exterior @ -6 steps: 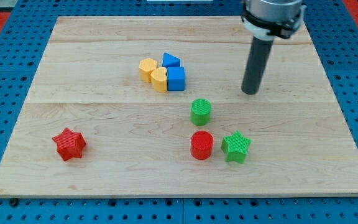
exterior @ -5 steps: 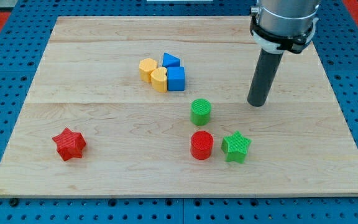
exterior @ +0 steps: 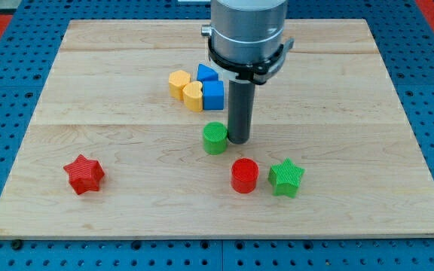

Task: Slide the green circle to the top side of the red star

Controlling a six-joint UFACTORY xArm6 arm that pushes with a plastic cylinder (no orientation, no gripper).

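Green circle [exterior: 215, 138] sat near the middle of the wooden board [exterior: 89, 90], a little toward the bottom edge, and my tip [exterior: 239, 140] stood just beside it on the view's right, touching or nearly touching its side. No jaws belonged to this rig, only the straight dark rod [exterior: 240, 111] hanging down from the arm's grey collar [exterior: 246, 34], so nothing was clenched or released. Red star [exterior: 84, 174] lay well apart from the circle, toward the board's bottom left corner. A red circle [exterior: 244, 175] rested below my tip, nearer the bottom edge, with a green star [exterior: 285, 178] just beside it on the view's right. Above the green circle, toward the top edge, four blocks huddled together: a yellow hexagon [exterior: 178, 83], a second yellow block [exterior: 193, 96] of rounded shape, a blue cube [exterior: 213, 95], and a blue triangle [exterior: 206, 73] partly hidden behind the collar.
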